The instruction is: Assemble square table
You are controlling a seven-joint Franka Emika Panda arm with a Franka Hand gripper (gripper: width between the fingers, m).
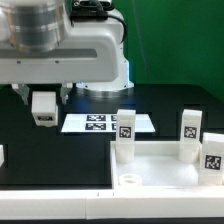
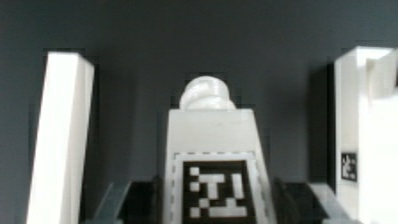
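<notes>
My gripper (image 1: 43, 100) is shut on a short chunky white leg (image 1: 43, 108) and holds it well above the black table at the exterior view's left. In the wrist view the leg (image 2: 214, 130) sits between the dark fingers (image 2: 134, 203), tag facing the camera, rounded tip pointing away; the gripper (image 2: 217, 205) grips its tagged end. The white square slab (image 1: 165, 178) with a raised rim lies at the front right, with a corner hole (image 1: 128, 181). Three tagged legs stand upright on it: one (image 1: 125, 137) at its left corner, two (image 1: 190, 133) (image 1: 213, 156) at the right.
The marker board (image 1: 105, 123) lies flat on the table behind the slab. A white piece (image 1: 2, 155) shows at the exterior view's left edge. In the wrist view a long white bar (image 2: 63, 140) runs along one side and another white part (image 2: 365, 100) along the other.
</notes>
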